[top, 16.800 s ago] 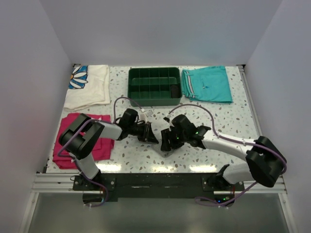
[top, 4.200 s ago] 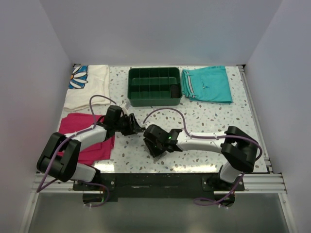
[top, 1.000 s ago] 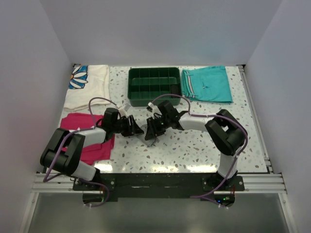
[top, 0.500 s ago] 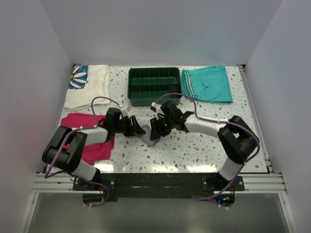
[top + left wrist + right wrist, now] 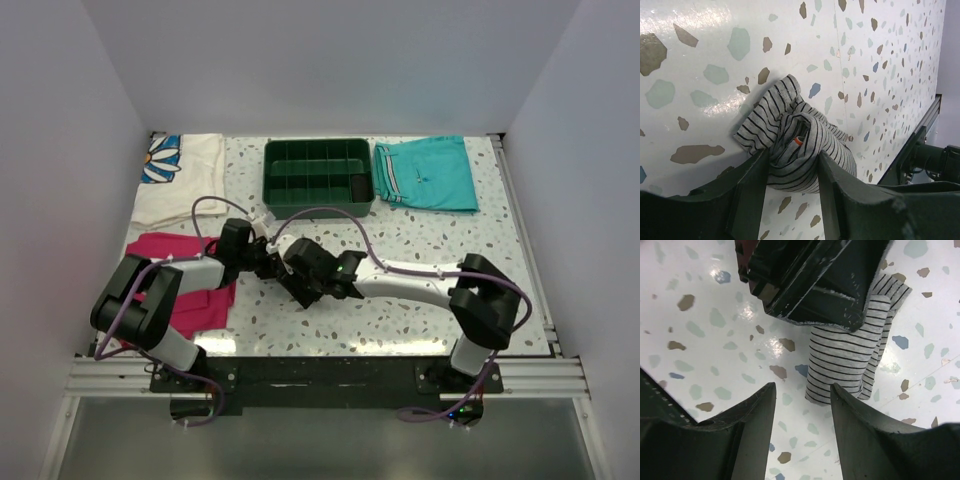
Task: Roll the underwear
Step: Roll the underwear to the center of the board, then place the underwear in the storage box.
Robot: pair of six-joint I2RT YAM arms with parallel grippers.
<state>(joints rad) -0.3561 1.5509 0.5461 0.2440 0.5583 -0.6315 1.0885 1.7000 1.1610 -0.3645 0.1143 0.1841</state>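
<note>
The underwear (image 5: 795, 150) is a tight grey-and-white striped roll with a bit of reddish trim, lying on the speckled table. My left gripper (image 5: 792, 161) is shut on one end of the roll, a finger pressed on each side. In the right wrist view the roll (image 5: 845, 357) lies just beyond my right gripper (image 5: 802, 387), which is open and empty, with the left gripper's black fingers (image 5: 810, 275) on the roll's far end. In the top view both the left gripper (image 5: 270, 264) and the right gripper (image 5: 300, 282) meet at the table's middle and hide the roll.
A green compartment tray (image 5: 318, 206) stands at the back centre with teal shorts (image 5: 425, 172) to its right. A magenta cloth (image 5: 195, 300) lies at the near left under the left arm. A white floral cloth (image 5: 180, 180) lies at the back left.
My right gripper has swung left and nearer, and now faces the roll from its free end. The striped cloth seen beneath it before is now covered. The left gripper has moved too.
</note>
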